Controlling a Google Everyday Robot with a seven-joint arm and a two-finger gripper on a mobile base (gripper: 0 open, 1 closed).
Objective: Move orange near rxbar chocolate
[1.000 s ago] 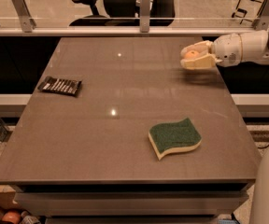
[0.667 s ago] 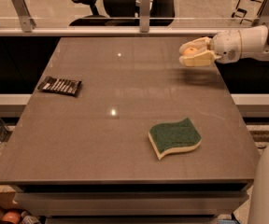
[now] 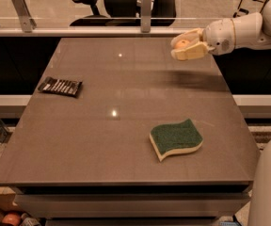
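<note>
Big grey-brown surface (image 3: 116,140) fills most of the view, glossy, with a couple of light spots glinting on it. Behind its far edge there's a pale rail (image 3: 79,31) with two upright posts, and past that a dark office chair (image 3: 121,4) on a light floor. Down in the near right corner a white rounded chunk of the robot's body (image 3: 269,187) pokes into view.

The white arm (image 3: 239,29) comes in from the upper right and reaches left over the far right part of the surface. It's up in the air, not resting on anything, and you can see a soft dark shadow on the top below it.

Next biggest is a sponge (image 3: 176,139), wavy shape, green on top with a yellowish layer underneath. It lies flat in the near right area, well apart from everything else.

The rxbar (image 3: 60,86) sits flat near the left edge, about halfway back, a dark wrapper with rows of white marks across it.

The gripper (image 3: 174,48) is at the end of the arm, pointing left, above the far right of the surface. Its cream fingers (image 3: 189,54) are closed partway, one above and one below, pinching the orange (image 3: 182,44) between them. So the orange is off the surface, up at the far right, with the rxbar way over on the opposite side.
</note>
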